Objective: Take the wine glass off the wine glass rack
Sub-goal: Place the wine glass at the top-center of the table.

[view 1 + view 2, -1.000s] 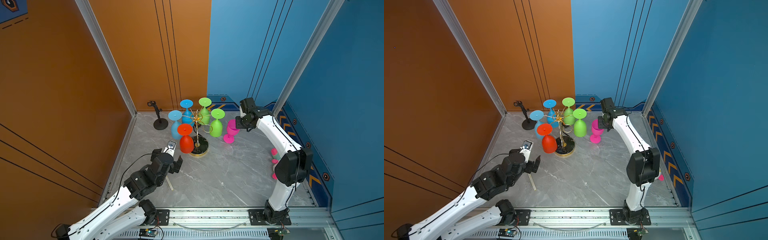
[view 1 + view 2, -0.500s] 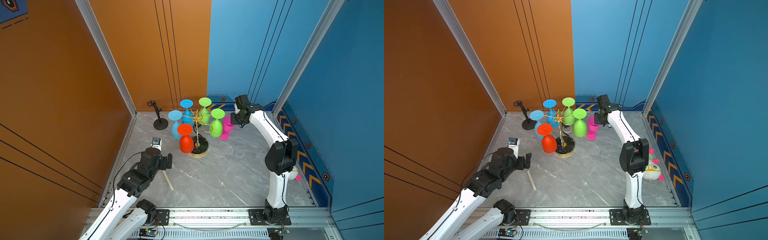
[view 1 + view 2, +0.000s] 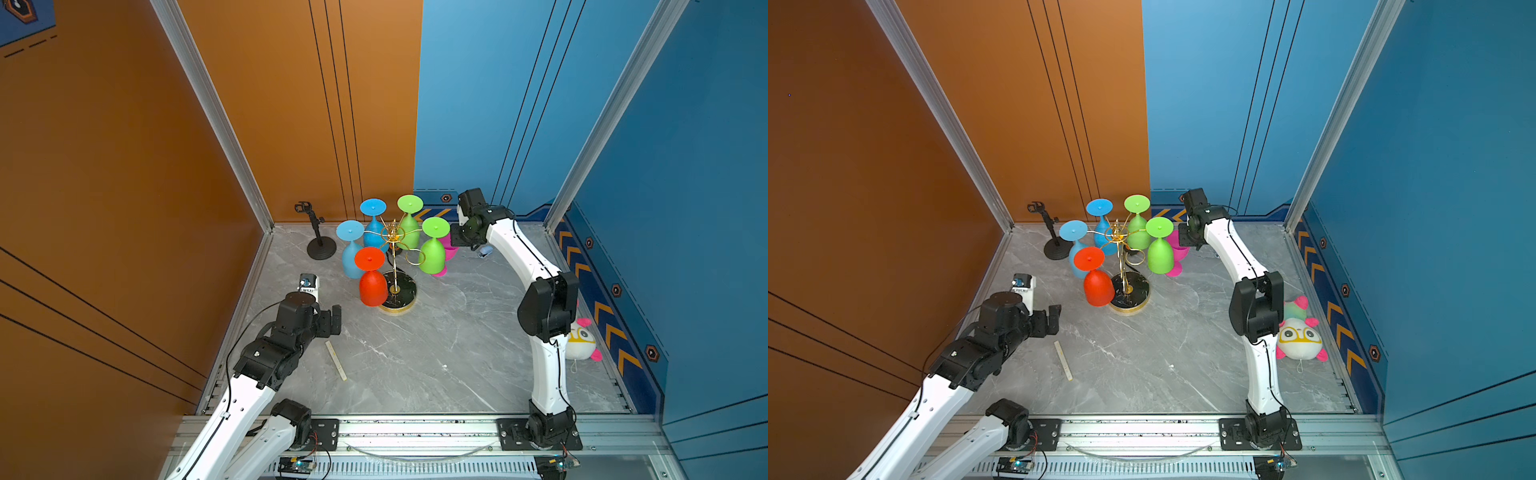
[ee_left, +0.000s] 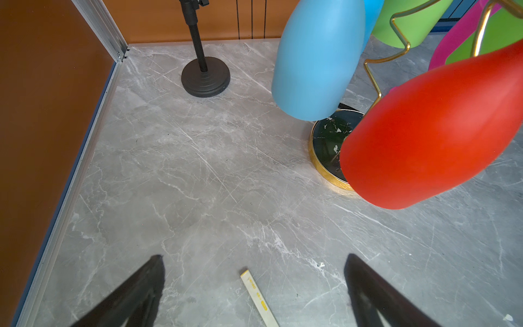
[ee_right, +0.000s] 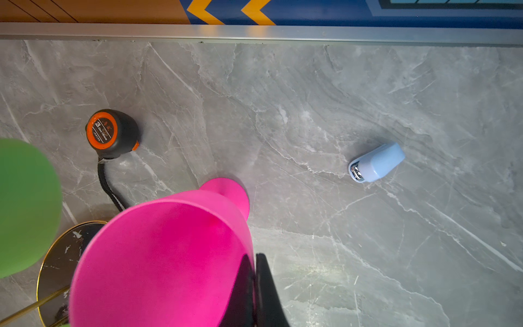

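Hold the rim pinch firm on the pink wine glass (image 5: pixel 169 254), foot down just beside the wine glass rack (image 3: pixel 403 293), off its loops. Draw in toward the rack, close by the green glass (image 3: pixel 433 255) hanging there. Right tool (image 5: pixel 252 271) clamped on that rim, one finger inside the bowl. Left tool (image 4: pixel 254 257) spread wide, empty, near the rack's red glass (image 4: pixel 424 136).

Six wine glasses (image 3: pixel 372 286), and one each of wine glass rack (image 3: pixel 405 293), black stand (image 3: pixel 321 250), ruler (image 3: pixel 336 360), tape measure (image 5: pixel 111 133), blue stapler (image 5: pixel 376 162), plush toy (image 3: pixel 1300 340).
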{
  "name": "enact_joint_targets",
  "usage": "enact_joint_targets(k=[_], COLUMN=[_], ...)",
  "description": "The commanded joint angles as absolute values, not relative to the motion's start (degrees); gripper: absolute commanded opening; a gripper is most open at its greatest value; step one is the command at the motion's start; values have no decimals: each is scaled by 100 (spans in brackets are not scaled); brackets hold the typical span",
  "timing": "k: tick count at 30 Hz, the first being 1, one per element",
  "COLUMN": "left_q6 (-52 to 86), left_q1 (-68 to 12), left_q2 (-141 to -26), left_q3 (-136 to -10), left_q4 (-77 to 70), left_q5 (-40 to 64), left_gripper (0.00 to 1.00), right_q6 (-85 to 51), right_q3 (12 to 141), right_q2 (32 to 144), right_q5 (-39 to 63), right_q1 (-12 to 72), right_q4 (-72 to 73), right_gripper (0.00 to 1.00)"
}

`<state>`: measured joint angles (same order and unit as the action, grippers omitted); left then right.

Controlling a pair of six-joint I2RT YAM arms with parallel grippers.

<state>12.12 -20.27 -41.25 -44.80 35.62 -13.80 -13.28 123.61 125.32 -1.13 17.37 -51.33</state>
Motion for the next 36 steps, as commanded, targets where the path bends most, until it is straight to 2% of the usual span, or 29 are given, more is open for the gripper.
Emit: enact_joint_targets(k=[1,8,15,18,24,36], left_q6=[1305,1301,1313,1315,1312,1318], left_q1=[-1968,-1921,-1890,-1892,-1887,-1813], left_q2=[-4087,-4069,-4052,-4041,-4010,-3999], left_q3=[-4449,-4452,-4444,-4420,-4421,-4415], left_q4=[3540,3540,3537,3533,3537,3521], left_q5=[-1187,-1152,-1112,-1114,-1091,-1046], left_gripper=[99,99,99,99,99,99], right_q6=[-1259,-1259,-1269,-1250,-1183,-1122], right_q3=[12588,12750,12959,13042,13111,13025], right_q2=[12698,12797,12822,12831,12791,12040], right_q5=[-56,-79,-13,44,54,-5], right_q1=[1775,1796,1798,1797,1795,1612], right_q4=[-5445,-5504,-5502,-5497,-5507,-5624], right_gripper=[1,13,21,28,34,66])
